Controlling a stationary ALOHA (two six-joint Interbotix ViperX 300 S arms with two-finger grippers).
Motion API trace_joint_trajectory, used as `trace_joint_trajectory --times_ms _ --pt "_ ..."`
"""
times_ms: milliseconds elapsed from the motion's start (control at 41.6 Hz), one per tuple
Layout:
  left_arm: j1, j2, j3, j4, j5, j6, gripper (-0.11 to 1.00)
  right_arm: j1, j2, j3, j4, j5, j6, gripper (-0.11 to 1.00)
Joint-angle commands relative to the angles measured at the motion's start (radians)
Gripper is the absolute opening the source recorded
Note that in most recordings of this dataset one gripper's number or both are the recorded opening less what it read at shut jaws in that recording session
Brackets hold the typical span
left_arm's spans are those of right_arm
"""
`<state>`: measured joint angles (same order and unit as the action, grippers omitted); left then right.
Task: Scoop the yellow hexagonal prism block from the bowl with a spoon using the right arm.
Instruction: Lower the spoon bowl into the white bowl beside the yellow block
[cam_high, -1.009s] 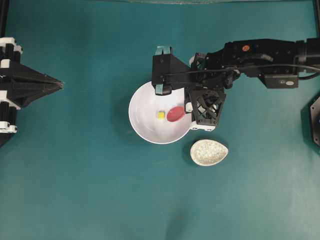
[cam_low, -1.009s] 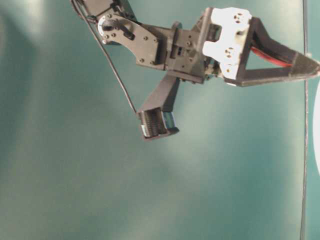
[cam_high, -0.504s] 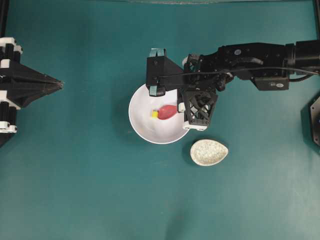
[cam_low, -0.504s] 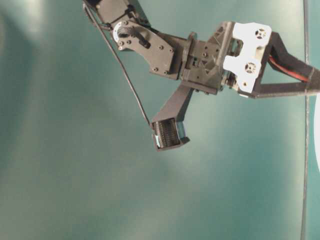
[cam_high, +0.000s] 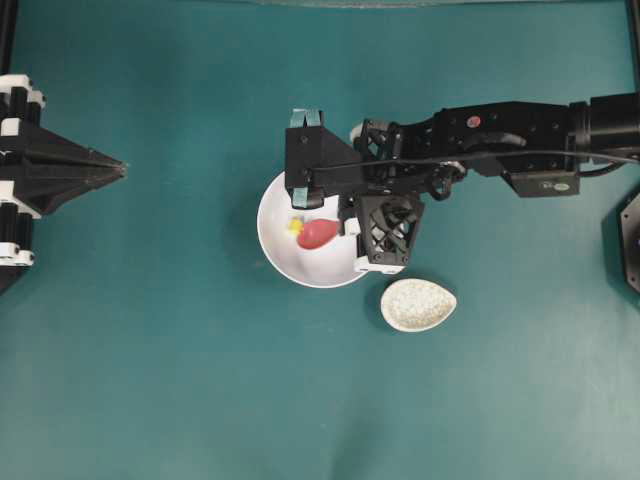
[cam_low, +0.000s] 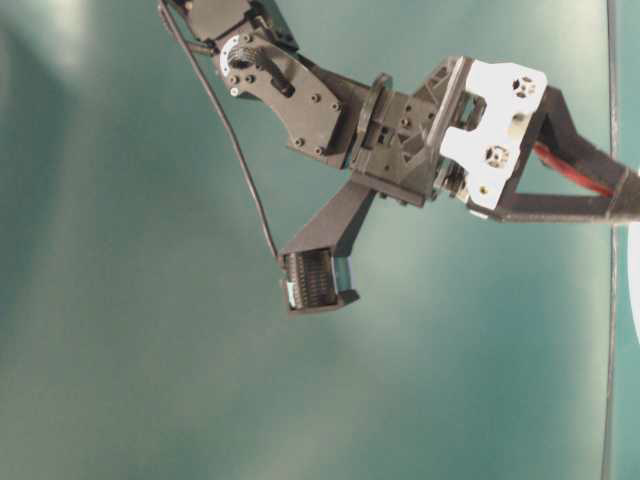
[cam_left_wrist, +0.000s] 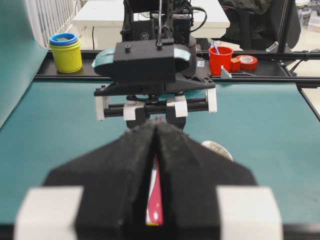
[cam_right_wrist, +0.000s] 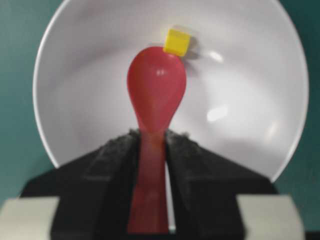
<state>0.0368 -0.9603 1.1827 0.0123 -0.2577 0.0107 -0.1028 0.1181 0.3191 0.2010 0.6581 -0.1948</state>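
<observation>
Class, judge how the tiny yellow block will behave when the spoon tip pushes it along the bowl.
The yellow block, tiny beside the spoon, probably slides easily. Its flat faces suggest skidding, not rolling. The glossy bowl likely offers little grip.

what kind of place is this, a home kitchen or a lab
Most likely a robotics lab bench, not a kitchen: a teal table flanked by two black arms, with a white desk, stacked cups and red tape rolls behind it in the left wrist view.
</observation>
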Motion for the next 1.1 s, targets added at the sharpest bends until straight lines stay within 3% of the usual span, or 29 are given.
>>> trace_joint_trajectory --times_ms 0,216,841,1081 --pt "0.002 0.008 -0.017 0.003 -0.005 0.002 0.0 -0.003 -0.015 -0.023 -0.002 -0.032 -0.002 0.24" --pt "0.002 0.008 -0.017 0.003 -0.005 0.002 0.0 -0.002 -0.015 -0.021 -0.003 -0.106 -0.002 0.24" --pt "0.002 0.006 -0.017 0.003 -0.005 0.002 0.0 -0.002 -0.046 -0.012 -0.002 -0.118 0.008 0.24" --pt "0.002 0.006 -0.017 0.003 -0.005 0.002 0.0 -0.002 -0.066 0.025 -0.002 -0.183 0.012 0.24"
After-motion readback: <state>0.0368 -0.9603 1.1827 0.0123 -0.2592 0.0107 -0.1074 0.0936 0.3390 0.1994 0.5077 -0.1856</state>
